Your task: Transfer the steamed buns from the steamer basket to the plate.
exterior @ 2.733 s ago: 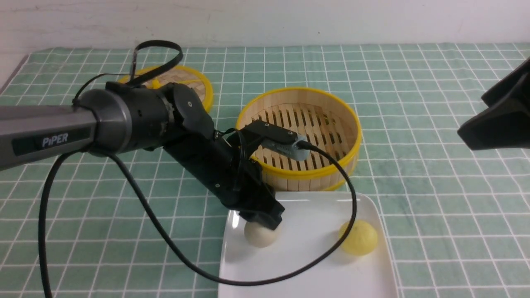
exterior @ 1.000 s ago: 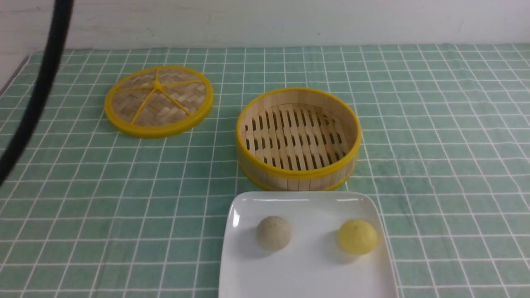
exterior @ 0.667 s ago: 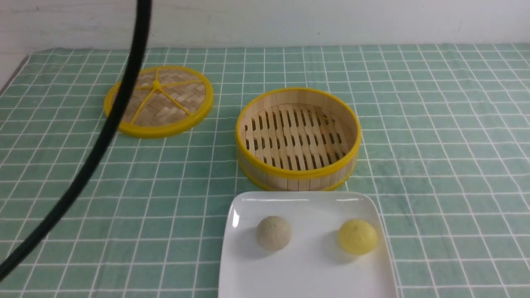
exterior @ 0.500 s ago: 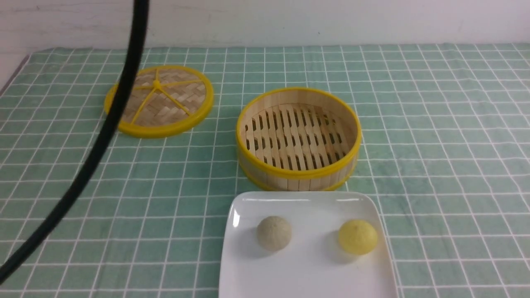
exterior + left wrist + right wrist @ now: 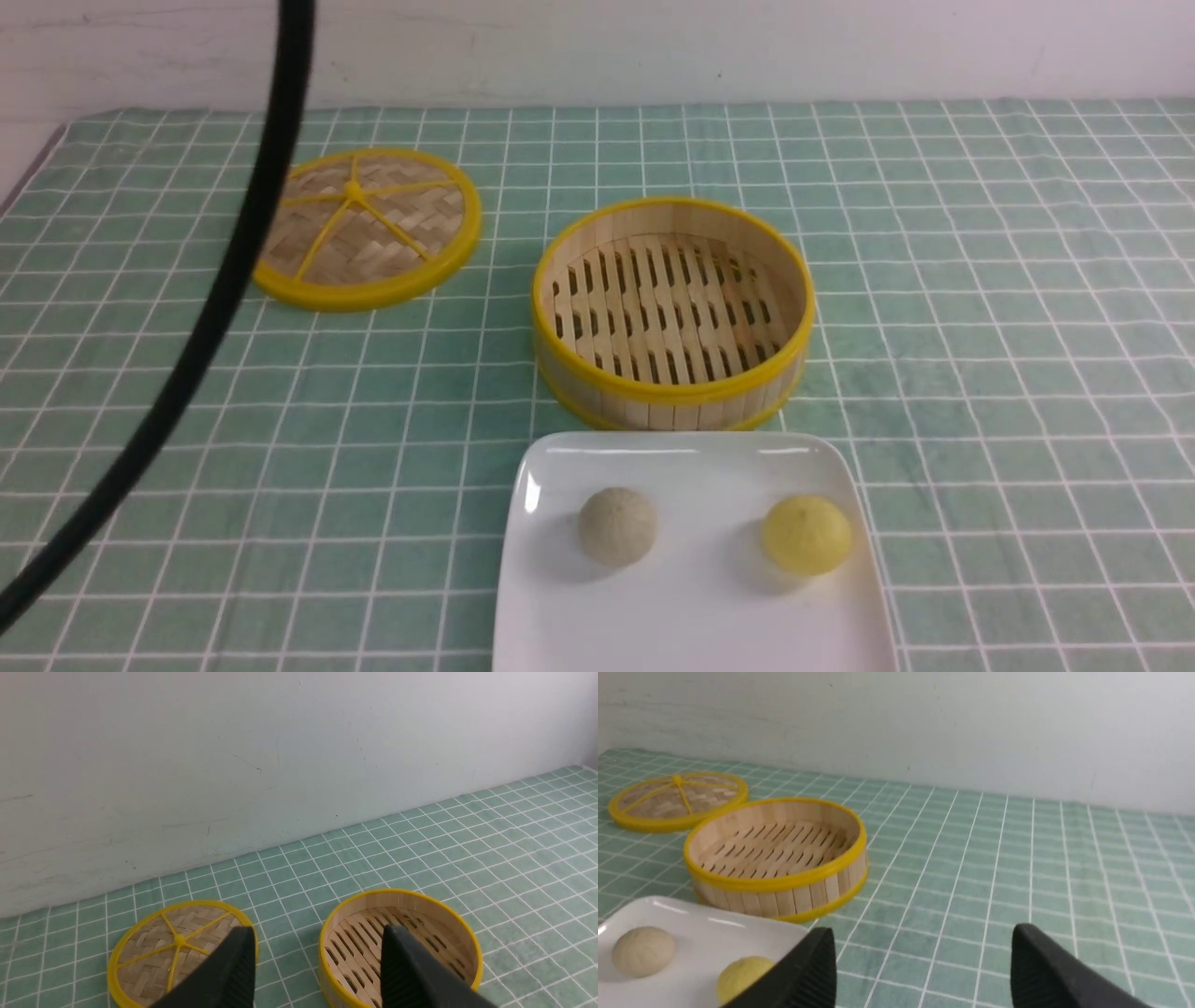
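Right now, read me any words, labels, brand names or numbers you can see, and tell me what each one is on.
None: no readable text in any view.
The plate, beige-grey bun, yellow bun, steamer basket, lid, checked cloth, wall and black cable all show no writing.

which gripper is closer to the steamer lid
Left. The left gripper is high up and well back from the lid; the right gripper sees it far off beyond the steamer basket.
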### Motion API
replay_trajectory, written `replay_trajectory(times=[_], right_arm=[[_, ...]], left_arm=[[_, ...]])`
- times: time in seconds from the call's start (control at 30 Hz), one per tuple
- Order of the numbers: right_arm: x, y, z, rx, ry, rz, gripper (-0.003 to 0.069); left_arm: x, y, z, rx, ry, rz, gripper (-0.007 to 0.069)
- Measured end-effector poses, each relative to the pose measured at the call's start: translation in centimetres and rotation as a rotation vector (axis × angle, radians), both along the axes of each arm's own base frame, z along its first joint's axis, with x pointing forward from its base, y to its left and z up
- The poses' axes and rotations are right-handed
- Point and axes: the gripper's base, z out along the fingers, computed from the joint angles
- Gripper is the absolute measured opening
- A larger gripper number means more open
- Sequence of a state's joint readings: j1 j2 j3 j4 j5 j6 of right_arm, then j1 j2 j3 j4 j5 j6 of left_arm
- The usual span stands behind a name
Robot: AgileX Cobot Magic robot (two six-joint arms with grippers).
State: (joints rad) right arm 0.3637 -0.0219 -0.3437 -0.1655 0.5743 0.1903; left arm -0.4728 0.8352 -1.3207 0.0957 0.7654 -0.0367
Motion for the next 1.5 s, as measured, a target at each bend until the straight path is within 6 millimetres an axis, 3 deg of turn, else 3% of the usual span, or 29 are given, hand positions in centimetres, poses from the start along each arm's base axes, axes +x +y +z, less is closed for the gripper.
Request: replay_trajectory(times=[0.3,0.93,1.5], right_arm=[[0.53,-0.21,-0.81,-0.057,-0.012,-0.036,0.0453],[0.52,-0.40,-1.22,-0.083,0.030,-0.053,0.0225],[0.52,-0.42,-1.24,-0.085,0.030,-0.054,0.0216]], left_arm=[[-0.13,0.07,0.02,0.000,0.000,0.000,0.0386],[-0.11,0.26,0.18,0.016,-0.025,0.016,0.0386],[0.51,-0.35,-0.11,-0.009,0.010,-0.007,0.0386]])
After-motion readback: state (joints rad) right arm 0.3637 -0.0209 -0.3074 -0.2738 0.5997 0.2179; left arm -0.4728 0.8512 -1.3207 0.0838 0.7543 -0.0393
